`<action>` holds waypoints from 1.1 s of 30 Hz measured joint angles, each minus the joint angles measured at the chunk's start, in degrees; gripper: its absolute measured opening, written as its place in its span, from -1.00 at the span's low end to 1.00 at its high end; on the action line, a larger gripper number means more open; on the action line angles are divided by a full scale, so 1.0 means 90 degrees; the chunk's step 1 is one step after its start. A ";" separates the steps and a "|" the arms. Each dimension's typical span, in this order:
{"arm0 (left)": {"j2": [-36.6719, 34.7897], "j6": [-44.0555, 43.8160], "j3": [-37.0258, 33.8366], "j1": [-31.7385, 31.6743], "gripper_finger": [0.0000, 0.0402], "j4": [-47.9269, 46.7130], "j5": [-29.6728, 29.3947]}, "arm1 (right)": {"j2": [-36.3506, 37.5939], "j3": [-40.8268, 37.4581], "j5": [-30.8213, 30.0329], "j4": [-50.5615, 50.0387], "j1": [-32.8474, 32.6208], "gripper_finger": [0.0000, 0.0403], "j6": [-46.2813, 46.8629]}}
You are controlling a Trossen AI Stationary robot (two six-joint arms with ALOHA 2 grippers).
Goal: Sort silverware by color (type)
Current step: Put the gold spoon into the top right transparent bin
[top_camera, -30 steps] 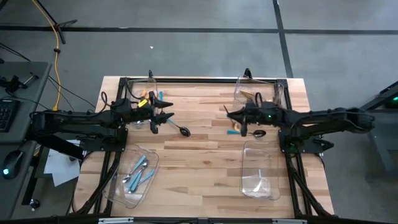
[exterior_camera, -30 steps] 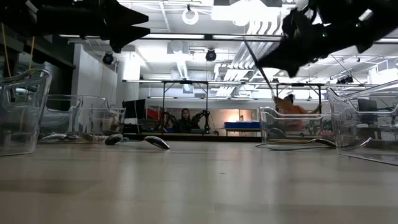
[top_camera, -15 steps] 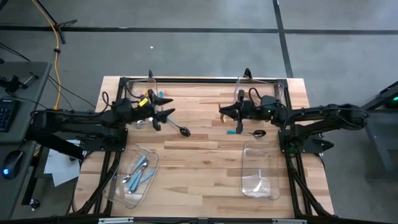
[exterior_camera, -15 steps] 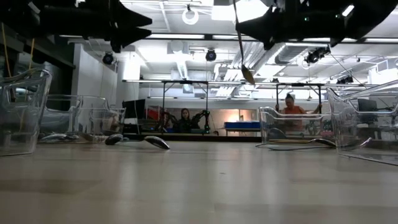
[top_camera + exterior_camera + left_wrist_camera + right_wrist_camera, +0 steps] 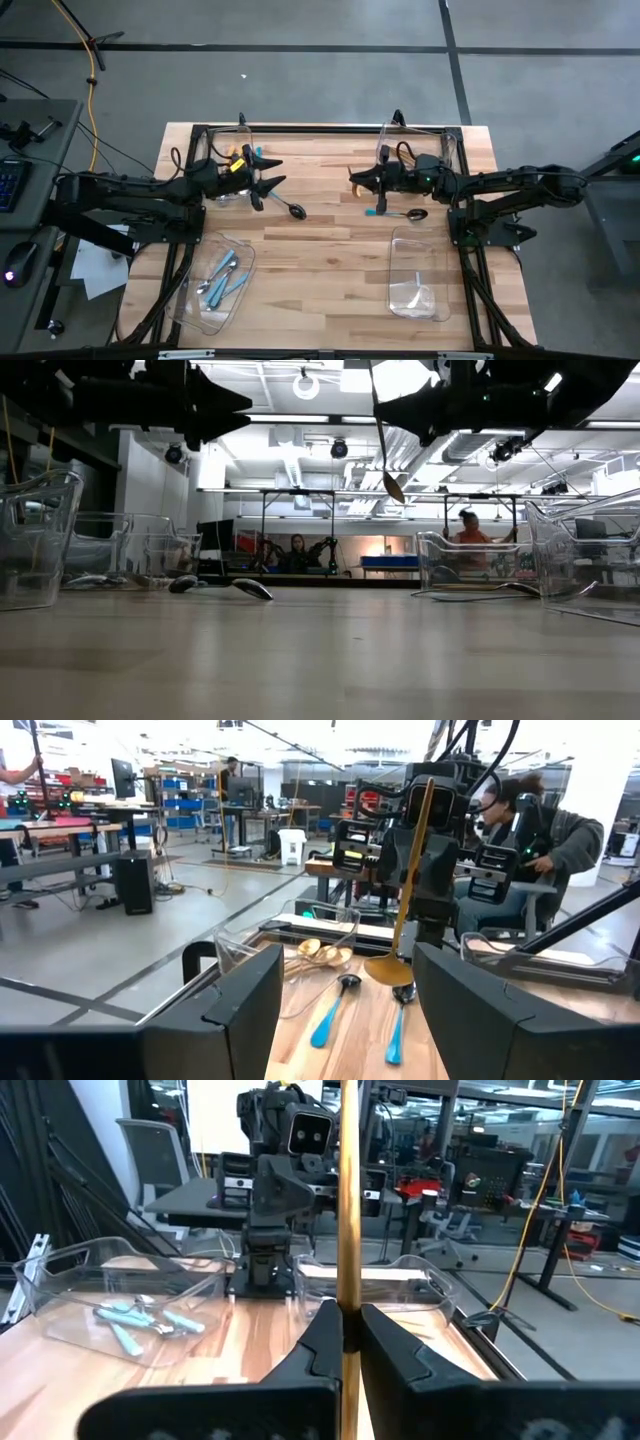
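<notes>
My right gripper (image 5: 352,180) is shut on an all-gold spoon (image 5: 410,880), which hangs above the table's far middle. My left gripper (image 5: 275,172) stands open and level across from it, with nothing between its fingers. Teal-handled black spoons lie flat on the wood: one (image 5: 290,208) near the left gripper, two (image 5: 378,205) (image 5: 408,214) below the right one. Light-blue-handled pieces (image 5: 222,275) lie in the near-left bin. Gold pieces (image 5: 320,952) lie in the far-right bin. My right gripper pinches the gold spoon's handle (image 5: 347,1305) between its two fingers, somewhere along its middle. The fingers lie level, pointing toward the table's left, and cross the handle. The spoon hangs upright, its bowl (image 5: 394,487) down, lifted clear of the table.
Clear plastic bins stand at the far left (image 5: 225,150), far right (image 5: 420,148), near left (image 5: 190,300) and near right (image 5: 418,275). Bare wood lies between them in the table's middle. People sit in the room beyond the table.
My right gripper has risen and gone toward the table's left, tipping from a downward slant to level. The gold spoon went up with it, swinging from a slant to upright with its bowl down.
</notes>
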State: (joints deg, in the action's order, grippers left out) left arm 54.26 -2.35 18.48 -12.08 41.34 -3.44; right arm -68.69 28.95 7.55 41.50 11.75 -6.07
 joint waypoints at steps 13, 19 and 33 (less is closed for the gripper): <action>-0.0004 0.0005 0.0000 0.0000 0.05 0.0000 0.0001 | 0.0000 0.0000 0.0003 -0.0008 0.0000 -0.98 0.0027; -0.0004 0.0005 0.0000 0.0000 0.05 0.0002 0.0001 | 0.0000 0.0000 0.0005 -0.0010 0.0000 -0.98 0.0124; -0.0004 0.0005 0.0000 0.0000 0.05 0.0012 0.0002 | 0.0044 0.0431 -0.2232 -0.1158 0.0180 -0.98 -0.0113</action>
State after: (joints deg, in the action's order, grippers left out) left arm 54.22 -2.31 18.48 -12.08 41.45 -3.42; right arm -68.29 32.83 -12.54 31.08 13.36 -7.08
